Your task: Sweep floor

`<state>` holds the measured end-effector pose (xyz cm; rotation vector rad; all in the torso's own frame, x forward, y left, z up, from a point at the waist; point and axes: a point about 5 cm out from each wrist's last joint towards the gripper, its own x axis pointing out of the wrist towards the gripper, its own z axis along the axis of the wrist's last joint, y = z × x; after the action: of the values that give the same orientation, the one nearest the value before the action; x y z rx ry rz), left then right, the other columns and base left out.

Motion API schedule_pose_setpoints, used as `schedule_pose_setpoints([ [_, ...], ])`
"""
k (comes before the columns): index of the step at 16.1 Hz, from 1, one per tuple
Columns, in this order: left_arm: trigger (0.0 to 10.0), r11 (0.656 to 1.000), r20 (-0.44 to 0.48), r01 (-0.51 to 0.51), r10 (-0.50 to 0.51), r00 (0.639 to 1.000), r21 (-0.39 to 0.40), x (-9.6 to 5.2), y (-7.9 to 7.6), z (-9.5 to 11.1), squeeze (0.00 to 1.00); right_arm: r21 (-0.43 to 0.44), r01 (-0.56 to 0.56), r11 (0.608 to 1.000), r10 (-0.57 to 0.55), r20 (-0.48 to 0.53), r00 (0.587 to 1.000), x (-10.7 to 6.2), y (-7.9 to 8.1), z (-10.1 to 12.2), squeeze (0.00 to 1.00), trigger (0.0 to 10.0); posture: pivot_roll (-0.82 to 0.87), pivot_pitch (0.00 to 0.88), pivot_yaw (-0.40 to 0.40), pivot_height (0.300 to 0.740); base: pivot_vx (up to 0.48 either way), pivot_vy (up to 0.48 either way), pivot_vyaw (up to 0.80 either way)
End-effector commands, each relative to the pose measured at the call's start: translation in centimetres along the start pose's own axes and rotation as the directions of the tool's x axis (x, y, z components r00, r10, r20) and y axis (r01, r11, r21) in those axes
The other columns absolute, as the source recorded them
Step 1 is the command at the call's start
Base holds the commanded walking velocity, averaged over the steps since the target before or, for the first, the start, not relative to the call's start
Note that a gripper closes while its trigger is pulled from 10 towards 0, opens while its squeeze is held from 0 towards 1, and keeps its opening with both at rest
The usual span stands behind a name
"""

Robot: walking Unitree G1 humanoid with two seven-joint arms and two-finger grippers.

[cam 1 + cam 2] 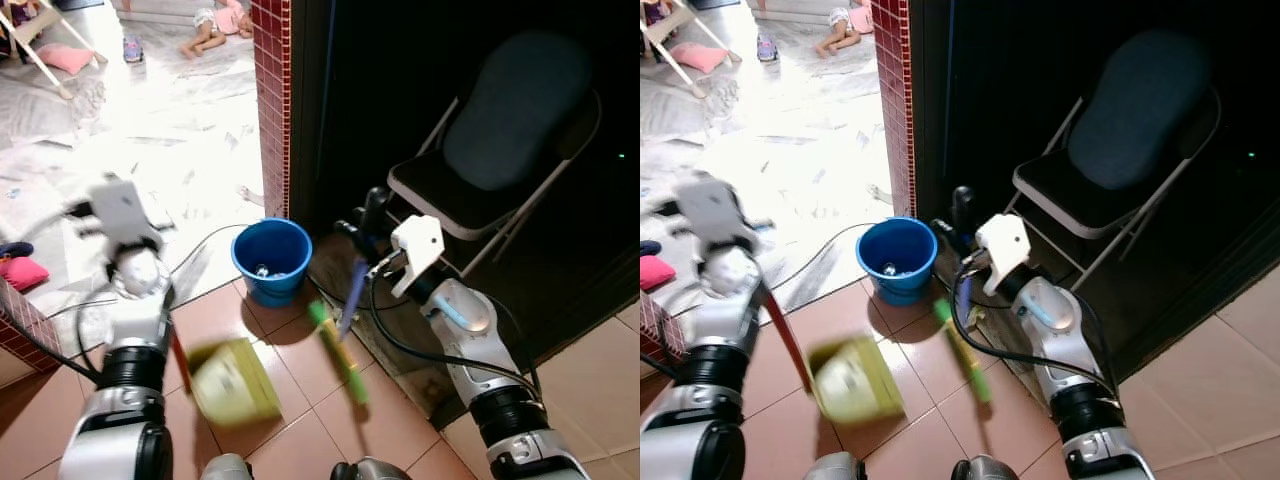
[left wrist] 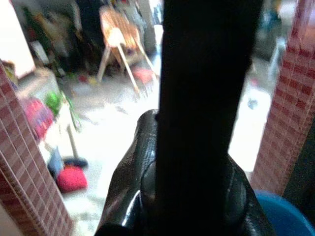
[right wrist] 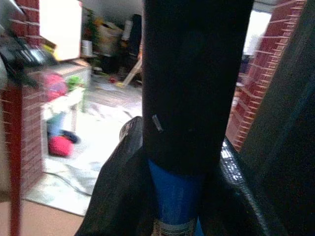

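Gripping a blue-handled broom between closed black fingers, the right gripper holds it over the tiled floor, its green lower end blurred beside the blue bucket. The left gripper is clamped on the red handle of a yellow dustpan, also smeared by motion. A folding chair stands in the dark behind, its legs cut by shadow.

You won't find any text you can read here. The yellow-green dustpan carries a pale label patch, but motion blur smears it beyond reading. The blue broom handle shows the edge of a white sticker in the right wrist view, its print too blurred to make out.
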<state>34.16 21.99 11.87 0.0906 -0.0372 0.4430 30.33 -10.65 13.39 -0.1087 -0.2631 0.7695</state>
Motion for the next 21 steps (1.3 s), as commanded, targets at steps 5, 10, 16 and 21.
schedule_pose_setpoints([
  [5,10.0,0.991,-0.064,0.123,-0.12,0.991,0.049,-0.7,-3.2,-1.6,0.0,0.186,-0.13,0.974,0.12,0.066,0.991,-0.4,0.1,3.7,0.0,10.0,-0.13,0.056,-0.009,0.74,0.0,0.0,0.0],
  [10,10.0,0.99,-0.071,0.131,-0.128,0.989,0.043,-1.0,-3.9,-1.9,0.0,-0.124,-0.153,0.98,0.163,0.071,0.984,-0.2,-2.1,6.7,0.0,10.0,-0.14,0.058,-0.013,0.74,0.0,0.0,0.0],
  [16,10.0,0.989,-0.072,0.143,-0.14,0.987,0.04,-1.1,-3.8,-2.3,0.0,-0.198,-0.133,0.971,0.15,0.073,0.986,-0.1,-3.4,8.7,0.0,10.0,-0.14,0.079,-0.011,0.74,0.0,0.0,0.0],
  [21,10.0,0.996,-0.095,0.094,-0.095,0.991,-0.011,-1.0,-3.4,-2.6,0.0,-0.213,-0.065,0.975,0.074,0.034,0.997,-0.3,-4.3,6.2,0.0,10.0,-0.14,0.111,-0.003,0.74,0.0,0.0,0.0],
])
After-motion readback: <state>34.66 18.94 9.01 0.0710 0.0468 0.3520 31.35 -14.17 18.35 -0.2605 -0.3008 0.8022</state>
